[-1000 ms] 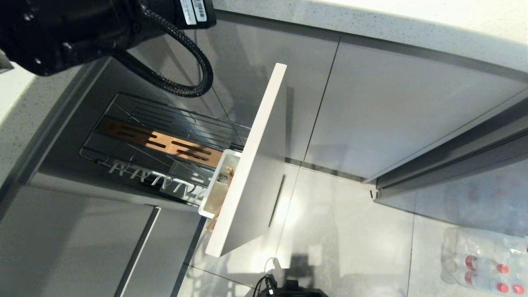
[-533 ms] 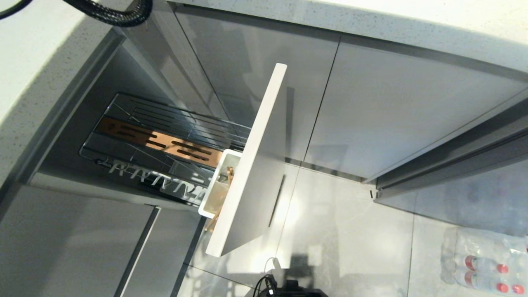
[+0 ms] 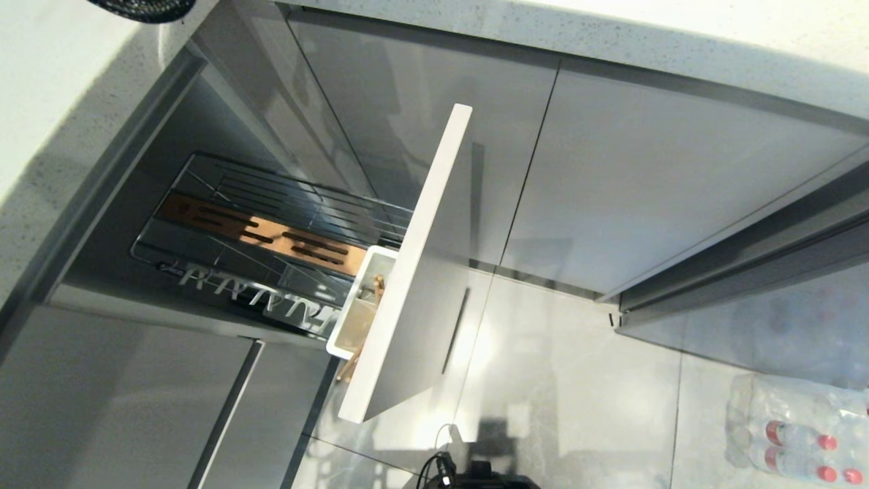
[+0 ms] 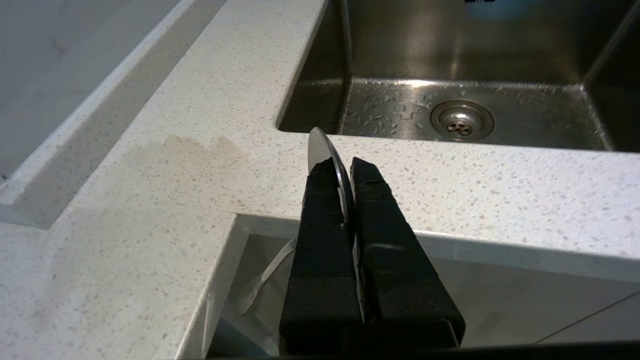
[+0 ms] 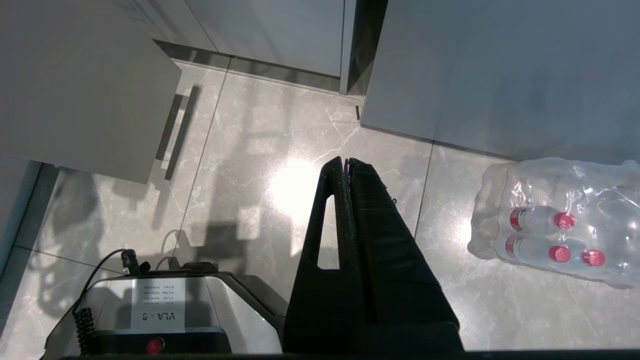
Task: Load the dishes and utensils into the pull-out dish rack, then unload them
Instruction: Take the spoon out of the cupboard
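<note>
Your spoon [image 4: 320, 150] sits pinched edge-on between the left gripper [image 4: 339, 172] pads, bowl end poking out past the fingertips, handle slanting down and out to the left of the fingers at an angle to them. So its long axis runs slantwise across the gripper, not along it. Jaws are closed tight on it, nothing else held. In the left wrist view it hangs over the counter [image 4: 150, 190] edge, with the sink [image 4: 460, 120] beyond the tips and the cabinet opening below. Left gripper is out of the head view, only a bit of cable shows top left.

The rack [image 3: 271, 231] is pulled out and lies low, well below the counter. Its cup [image 3: 356, 309] sits against the front panel [image 3: 414, 272] with chopsticks [image 3: 377, 282] in it. No pink dishes visible in the rack.

Judging from that, you look to be unloading: the spoon is up by the counter, so set-down means lowering it flat, handle first likely.

Right gripper [image 5: 347, 162] is parked over the floor, fingers shut, empty, near a bottle pack [image 5: 555, 230]; left arm is the only one in reach
</note>
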### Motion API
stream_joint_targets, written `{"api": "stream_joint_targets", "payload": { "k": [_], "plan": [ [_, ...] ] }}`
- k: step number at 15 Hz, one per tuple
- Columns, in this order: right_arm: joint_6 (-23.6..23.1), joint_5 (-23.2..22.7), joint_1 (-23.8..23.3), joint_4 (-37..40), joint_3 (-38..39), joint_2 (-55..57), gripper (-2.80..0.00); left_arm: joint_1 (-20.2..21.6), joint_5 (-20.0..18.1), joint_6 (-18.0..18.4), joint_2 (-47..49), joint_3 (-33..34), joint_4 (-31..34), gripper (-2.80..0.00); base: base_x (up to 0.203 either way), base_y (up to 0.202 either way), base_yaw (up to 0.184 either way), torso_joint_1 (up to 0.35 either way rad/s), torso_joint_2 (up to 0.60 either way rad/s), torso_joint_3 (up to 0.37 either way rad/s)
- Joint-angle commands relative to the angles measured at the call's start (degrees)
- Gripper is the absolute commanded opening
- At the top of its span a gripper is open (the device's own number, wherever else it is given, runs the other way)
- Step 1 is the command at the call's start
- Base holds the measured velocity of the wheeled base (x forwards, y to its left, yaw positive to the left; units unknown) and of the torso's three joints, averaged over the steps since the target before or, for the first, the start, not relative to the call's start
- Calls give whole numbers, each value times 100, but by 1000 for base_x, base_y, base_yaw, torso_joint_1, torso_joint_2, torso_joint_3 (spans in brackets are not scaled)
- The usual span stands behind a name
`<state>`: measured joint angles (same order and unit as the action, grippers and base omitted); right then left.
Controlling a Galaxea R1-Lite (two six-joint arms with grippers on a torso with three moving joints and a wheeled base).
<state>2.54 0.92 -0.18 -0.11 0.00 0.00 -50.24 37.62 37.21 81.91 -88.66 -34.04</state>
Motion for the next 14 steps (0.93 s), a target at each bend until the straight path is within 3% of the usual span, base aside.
{"api": "stream_joint_targets", "payload": {
  "k": [1, 5, 7, 11, 14],
  "plan": [
    [1, -3, 1, 1, 0, 0, -280, -4, 17, 138, 33, -10, -24, -280, 0, 0, 0, 0, 0, 0],
    [2, 4, 1, -5, 0, 0, -280, 5, 26, 346, 60, -14, -17, -280, 0, 0, 0, 0, 0, 0],
    [1, -4, 1, -7, 0, 0, -280, 5, 43, 351, 116, -527, 96, -280, 0, 0, 0, 0, 0, 0],
    [1, -4, 1, -6, 0, 1, -280, 14, 324, 332, 587, -2201, 757, -280, 0, 0, 0, 0, 0, 0],
    [1, 0, 1, -6, 0, 1, -280, 159, 402, 361, 764, -2314, 1060, -280, 0, 0, 0, 0, 0, 0]
  ]
}}
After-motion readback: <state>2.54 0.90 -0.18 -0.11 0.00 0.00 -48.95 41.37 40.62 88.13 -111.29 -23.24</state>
